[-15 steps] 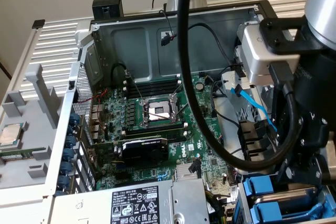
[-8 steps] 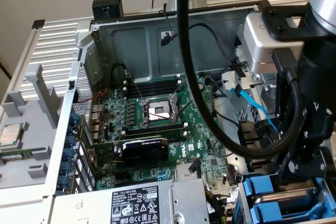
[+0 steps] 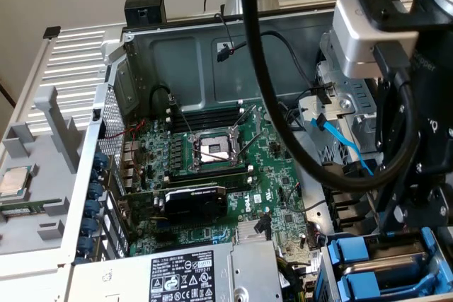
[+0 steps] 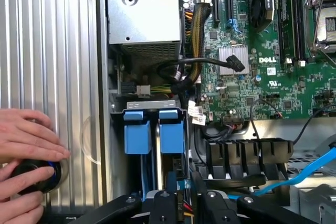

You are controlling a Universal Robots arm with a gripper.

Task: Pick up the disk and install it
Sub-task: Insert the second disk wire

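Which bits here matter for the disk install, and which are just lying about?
Job: gripper at the drive bay; blue disk carriers in it.
Lying about: processor chip on the grey tray; motherboard; blue cable; person's hand on a black knob.

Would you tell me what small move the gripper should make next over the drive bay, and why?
Probably a short, slow descent straight toward them: the gripper hangs just above the two blue carriers standing side by side in the drive bay.
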